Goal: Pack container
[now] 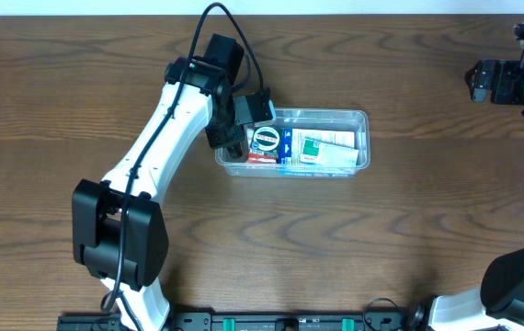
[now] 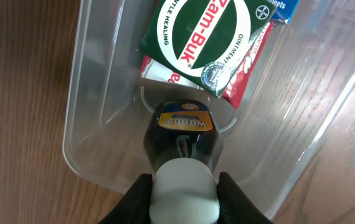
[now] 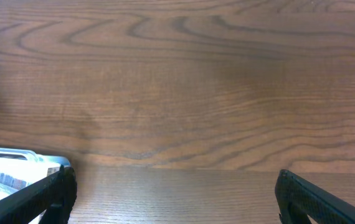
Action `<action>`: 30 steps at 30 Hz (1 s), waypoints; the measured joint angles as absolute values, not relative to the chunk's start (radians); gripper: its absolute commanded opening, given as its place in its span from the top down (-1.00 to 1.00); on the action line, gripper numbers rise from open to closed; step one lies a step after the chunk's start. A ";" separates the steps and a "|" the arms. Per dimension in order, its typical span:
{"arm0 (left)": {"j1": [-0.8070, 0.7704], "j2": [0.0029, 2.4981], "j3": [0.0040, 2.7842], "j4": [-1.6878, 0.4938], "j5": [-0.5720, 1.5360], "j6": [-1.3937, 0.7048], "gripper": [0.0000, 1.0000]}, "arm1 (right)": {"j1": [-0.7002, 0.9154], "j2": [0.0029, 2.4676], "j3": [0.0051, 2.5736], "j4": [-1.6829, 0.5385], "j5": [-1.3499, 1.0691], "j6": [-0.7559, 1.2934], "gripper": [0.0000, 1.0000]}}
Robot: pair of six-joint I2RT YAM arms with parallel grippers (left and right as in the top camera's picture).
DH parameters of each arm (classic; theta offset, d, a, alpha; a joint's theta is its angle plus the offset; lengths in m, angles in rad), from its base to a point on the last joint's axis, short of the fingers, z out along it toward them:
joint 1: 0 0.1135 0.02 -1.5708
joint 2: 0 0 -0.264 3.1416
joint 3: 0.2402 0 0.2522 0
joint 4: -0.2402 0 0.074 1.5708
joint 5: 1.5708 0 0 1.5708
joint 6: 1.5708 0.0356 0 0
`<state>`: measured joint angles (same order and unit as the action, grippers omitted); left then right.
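The clear plastic container (image 1: 363, 116) lies mid-table and holds several packets, among them a green Zam-Buk packet (image 1: 267, 141). My left gripper (image 1: 234, 129) is over the container's left end, shut on a dark bottle (image 2: 184, 137) with a white cap and an orange "Woods" label. The bottle points down into the container (image 2: 84, 93), its base near the floor, next to the Zam-Buk packet (image 2: 196, 37) and a red packet (image 2: 243, 71). My right gripper (image 1: 479, 81) is open and empty at the far right back; in its own view (image 3: 174, 193) only bare wood lies between the fingers.
A white and green box (image 1: 326, 147) and a blue packet fill the container's middle and right. The container's corner shows at the left edge of the right wrist view (image 3: 15, 155). The left arm's cable loops above the container toward the back.
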<state>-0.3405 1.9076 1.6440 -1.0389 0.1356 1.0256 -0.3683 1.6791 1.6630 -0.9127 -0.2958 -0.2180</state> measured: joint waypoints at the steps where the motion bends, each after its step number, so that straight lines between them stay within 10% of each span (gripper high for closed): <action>1: -0.340 1.908 1.644 -1.039 0.136 1.026 0.63 | -0.368 1.679 1.663 -0.913 -0.296 -0.218 -0.99; 11: -0.340 1.942 1.644 -1.031 0.136 1.026 0.63 | -0.368 1.679 1.663 -0.913 -0.296 -0.218 -0.99; 30: -0.344 1.943 1.644 -0.999 0.136 1.033 -0.76 | -0.368 1.679 1.663 -0.913 -0.296 -0.218 -0.98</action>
